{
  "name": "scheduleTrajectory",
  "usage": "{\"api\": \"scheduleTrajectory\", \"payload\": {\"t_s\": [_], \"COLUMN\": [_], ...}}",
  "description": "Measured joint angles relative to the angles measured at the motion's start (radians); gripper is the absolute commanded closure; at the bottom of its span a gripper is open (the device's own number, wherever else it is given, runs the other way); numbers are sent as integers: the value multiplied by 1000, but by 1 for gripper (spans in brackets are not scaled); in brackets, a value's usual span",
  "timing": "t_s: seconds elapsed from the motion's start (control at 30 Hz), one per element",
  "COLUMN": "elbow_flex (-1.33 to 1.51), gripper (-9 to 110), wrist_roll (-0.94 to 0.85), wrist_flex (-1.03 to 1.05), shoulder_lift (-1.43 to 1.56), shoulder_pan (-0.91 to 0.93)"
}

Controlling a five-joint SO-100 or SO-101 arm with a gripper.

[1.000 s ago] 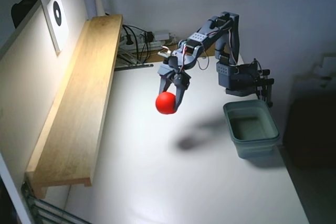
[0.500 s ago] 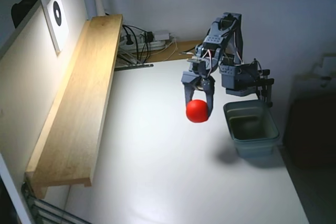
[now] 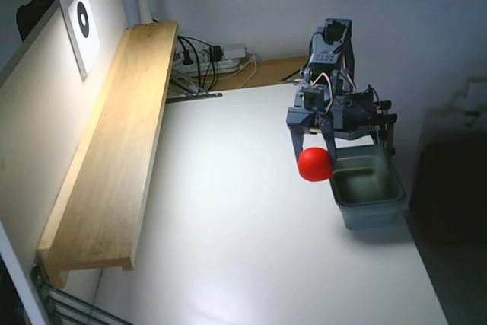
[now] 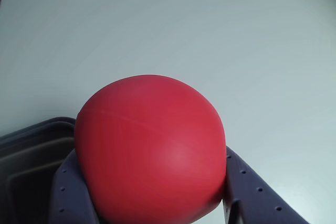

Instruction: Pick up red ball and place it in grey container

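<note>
Red ball clamped between both fingers.

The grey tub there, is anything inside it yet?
In the fixed view the grey container looks empty: only its dark bare floor shows. The red ball hangs beside its left rim, clamped in the gripper. The near inner wall is hidden by the rim.

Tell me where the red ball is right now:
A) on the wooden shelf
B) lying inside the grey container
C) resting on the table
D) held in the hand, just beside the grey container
D: the hand grips the red ball in the air beside the grey container's rim.
</note>
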Motion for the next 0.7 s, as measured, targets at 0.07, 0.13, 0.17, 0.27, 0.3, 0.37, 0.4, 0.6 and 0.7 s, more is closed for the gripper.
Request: {"api": "scheduleTrajectory", "payload": {"t_s": [0.07, 0.13, 0.17, 0.27, 0.3, 0.37, 0.4, 0.6, 0.7], "elbow_flex": [20, 51, 63, 87, 95, 106, 110, 123, 123], "gripper": [78, 78, 78, 78, 78, 78, 78, 78, 78], "wrist_roll": [2, 2, 2, 0, 2, 2, 2, 2, 2], "wrist_flex": [3, 3, 3, 12, 14, 18, 18, 20, 20], "shoulder_lift": [17, 55, 74, 110, 121, 138, 150, 166, 166], "shoulder_pan": [6, 0, -5, 0, 3, 3, 2, 3, 3]}}
